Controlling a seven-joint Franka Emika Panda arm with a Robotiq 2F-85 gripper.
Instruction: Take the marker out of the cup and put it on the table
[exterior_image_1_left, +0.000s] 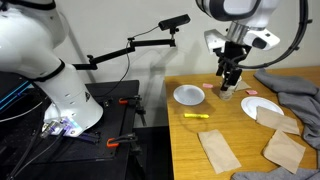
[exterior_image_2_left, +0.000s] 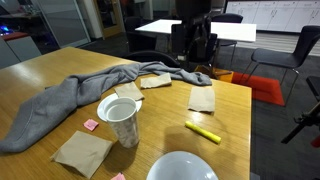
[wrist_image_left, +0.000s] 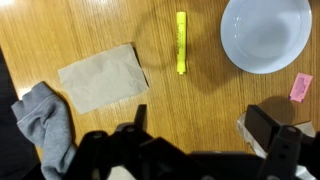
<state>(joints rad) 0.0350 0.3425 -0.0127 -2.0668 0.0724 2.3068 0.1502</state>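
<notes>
**Marker Released: Withdraw the Gripper**

The gripper (wrist_image_left: 198, 112) has its jaws spread wide with nothing between them. It hangs near the cup (exterior_image_2_left: 122, 118). Beyond it, the marker (wrist_image_left: 181, 42) lies flat on the tabletop (wrist_image_left: 100, 25), out of the cup, between a brown napkin (wrist_image_left: 103, 77) and a white plate (wrist_image_left: 265, 32). The step in hand is judged to be withdrawal. Raise the gripper vertically and avoid sideways travel that could tip the cup or roll the marker. No brand, label or writing is legible.
</notes>
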